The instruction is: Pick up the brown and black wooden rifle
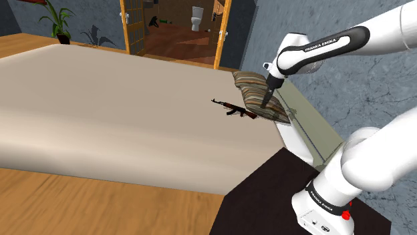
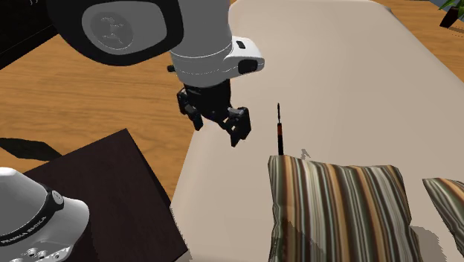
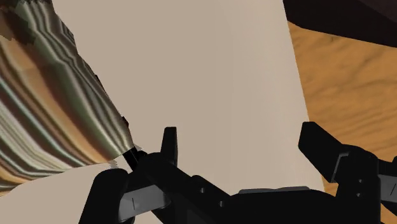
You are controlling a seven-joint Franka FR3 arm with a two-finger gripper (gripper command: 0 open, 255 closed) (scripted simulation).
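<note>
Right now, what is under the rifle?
The beige bed surface lies under the rifle. One end meets the striped pillow; whether it tucks beneath is hidden.

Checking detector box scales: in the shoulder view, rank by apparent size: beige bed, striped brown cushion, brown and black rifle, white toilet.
1. beige bed
2. striped brown cushion
3. brown and black rifle
4. white toilet, far off through the doorway, so true size unsure
</note>
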